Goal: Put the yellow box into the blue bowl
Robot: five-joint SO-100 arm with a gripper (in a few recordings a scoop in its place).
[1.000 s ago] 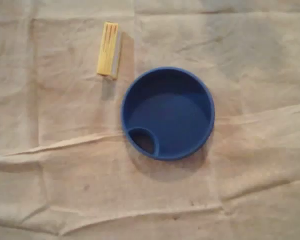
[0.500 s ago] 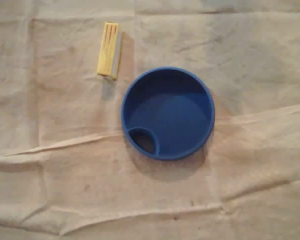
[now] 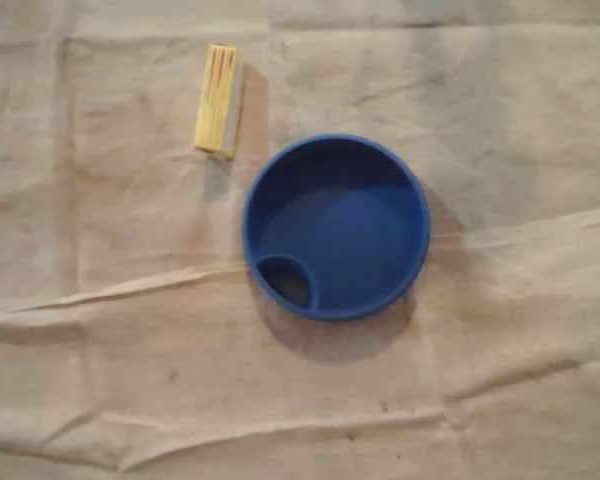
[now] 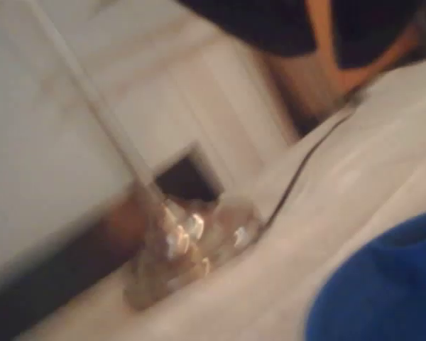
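Nothing on the cloth [image 3: 130, 380] has moved since the earlier overhead pictures. The yellow box [image 3: 218, 98] lies flat in the same spot, just beside the upper left rim of the blue bowl [image 3: 335, 227] but not touching it. The bowl is as empty as before, both its main well and the small pocket [image 3: 288, 283] at its lower left.

By my judgement the task has not really begun: the box has yet to be reached, gripped and lifted.

The wrist view is heavily blurred, which suggests the arm is swinging. It catches a curve of the bowl [image 4: 383, 284] at the lower right and a shiny clear object [image 4: 188, 241] too smeared to identify.

Whether the fingers are spread or pressed together cannot be told from these pictures. Nothing suggests they hold or touch anything.
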